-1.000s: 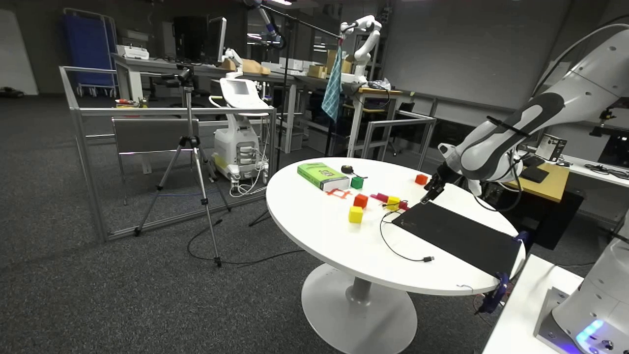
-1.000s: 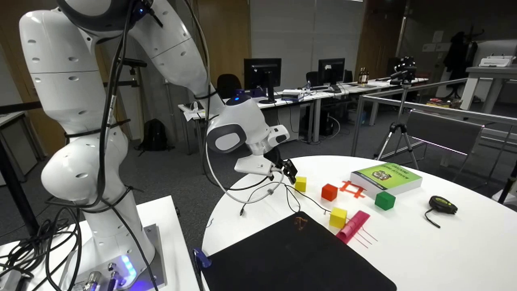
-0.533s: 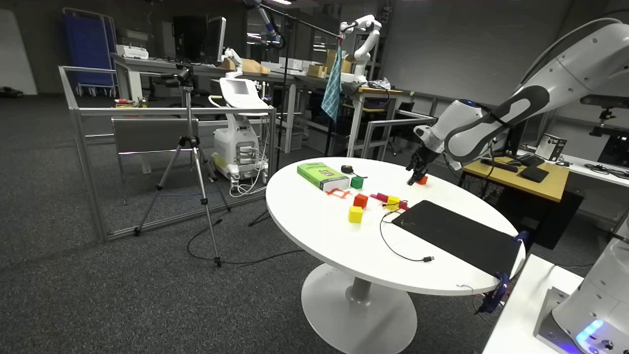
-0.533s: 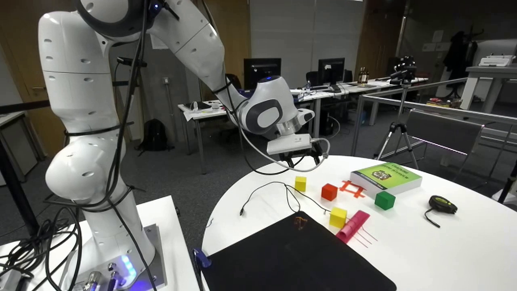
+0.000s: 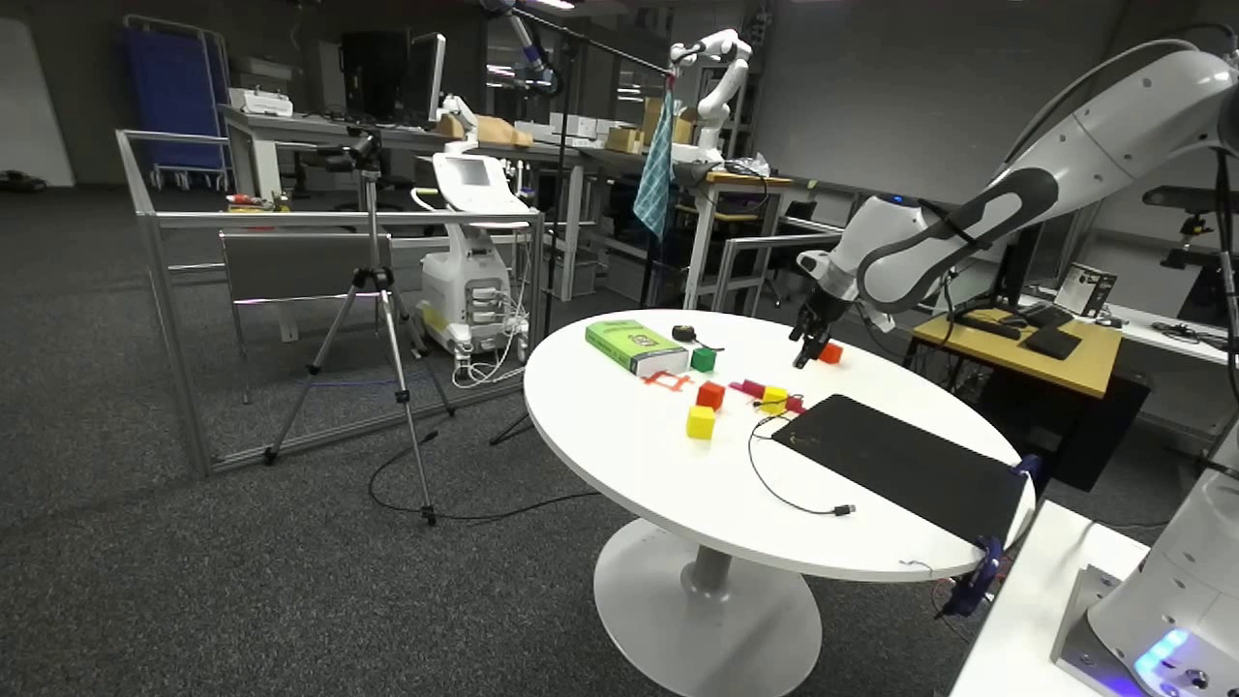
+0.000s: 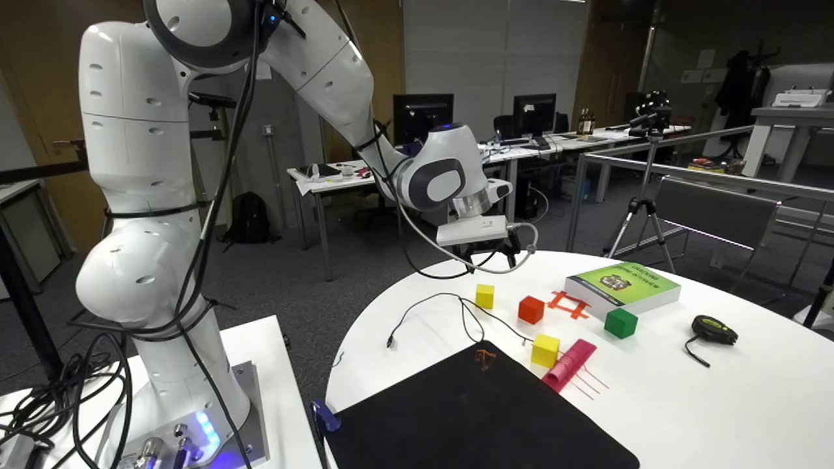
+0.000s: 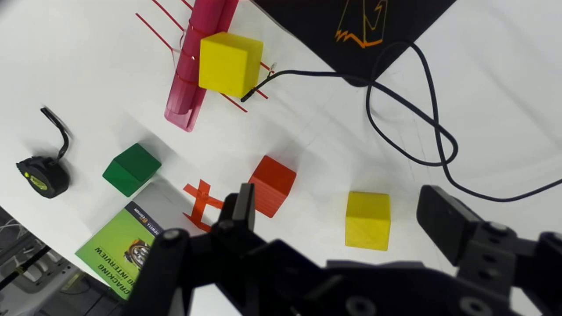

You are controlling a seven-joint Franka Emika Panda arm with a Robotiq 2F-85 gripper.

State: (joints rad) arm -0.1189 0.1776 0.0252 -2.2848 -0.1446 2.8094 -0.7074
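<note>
My gripper point(image 7: 340, 204) is open and empty, held above the round white table. In the wrist view a yellow cube point(image 7: 368, 220) shows between the two fingers, below them and not touched. This cube also shows under the gripper point(image 6: 490, 266) in an exterior view point(image 6: 484, 296). A red cube point(image 7: 272, 186) lies beside the left finger in the wrist view, partly covered by it. A second yellow cube point(image 7: 230, 63) rests against a pink rolled sheet point(image 7: 191, 66). A green cube point(image 7: 131, 169) lies near a green book point(image 7: 118, 250).
A black mat point(image 6: 482, 410) covers part of the table point(image 6: 736, 417). A thin black cable point(image 7: 408, 105) loops near its corner. Orange tape point(image 6: 568, 304) and a tape measure point(image 6: 714, 330) lie on the table. Another red cube point(image 5: 830, 353) shows behind the gripper in an exterior view.
My arm has swung out over the table, and the gripper has risen and turned to point more downward, with only a small shift in the last half second. The cubes have not moved.
</note>
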